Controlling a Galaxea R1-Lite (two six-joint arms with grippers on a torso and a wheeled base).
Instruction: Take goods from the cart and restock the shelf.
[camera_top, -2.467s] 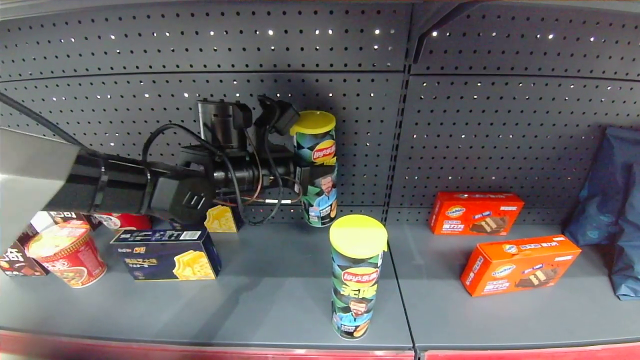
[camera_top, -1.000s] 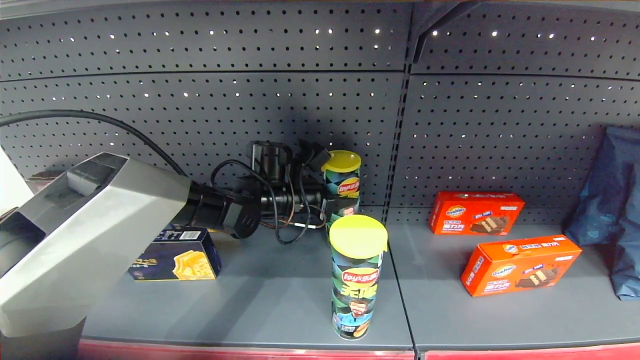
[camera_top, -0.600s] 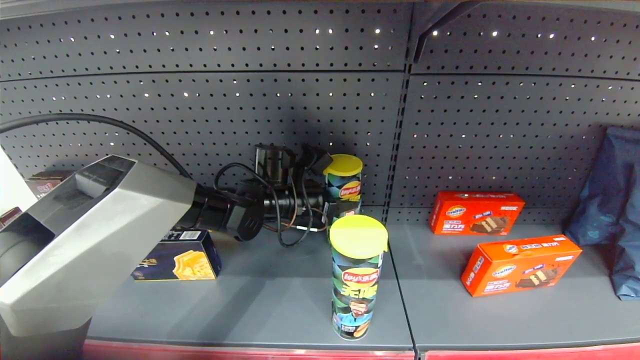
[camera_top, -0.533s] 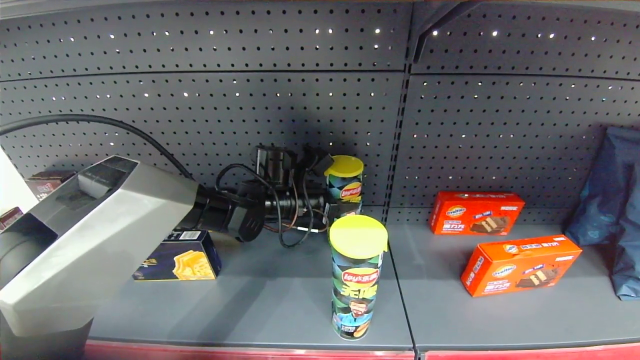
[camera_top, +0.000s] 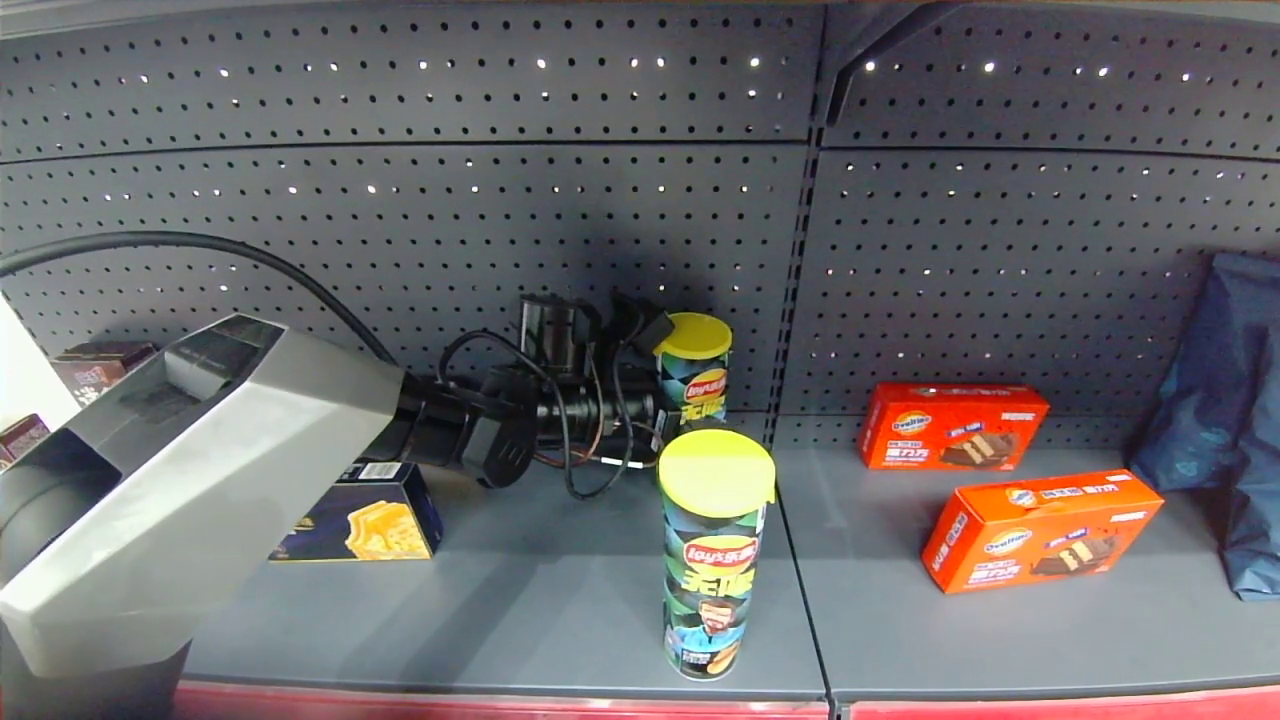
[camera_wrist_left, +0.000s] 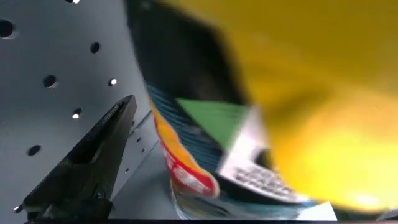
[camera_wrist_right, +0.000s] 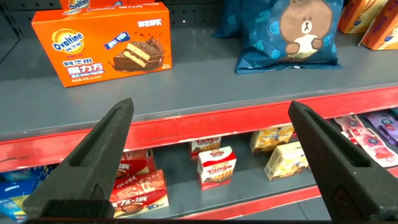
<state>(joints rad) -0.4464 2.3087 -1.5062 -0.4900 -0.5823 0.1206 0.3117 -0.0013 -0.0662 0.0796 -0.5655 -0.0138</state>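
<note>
A chip can (camera_top: 693, 372) with a yellow lid stands upright at the back of the grey shelf (camera_top: 540, 590), close to the pegboard. My left gripper (camera_top: 672, 398) is open beside it on the left side. The can's base is hidden behind a second, matching chip can (camera_top: 715, 555) that stands free near the shelf's front edge. In the left wrist view the back can (camera_wrist_left: 267, 124) sits right against the camera, with one dark finger (camera_wrist_left: 87, 168) beside it. My right gripper (camera_wrist_right: 214, 165) is open with nothing between its fingers, in front of a lower shelf edge.
Two orange cake boxes (camera_top: 952, 425) (camera_top: 1040, 530) lie on the shelf's right half, with blue bags (camera_top: 1225, 400) at the far right. A dark blue box (camera_top: 355, 510) sits left of the cans. The right wrist view shows an orange box (camera_wrist_right: 109, 43) and a bear-print bag (camera_wrist_right: 289, 31).
The left arm has lowered the can from mid-height and carried it back and right, behind the front can. In the last second it only crept slightly right.
</note>
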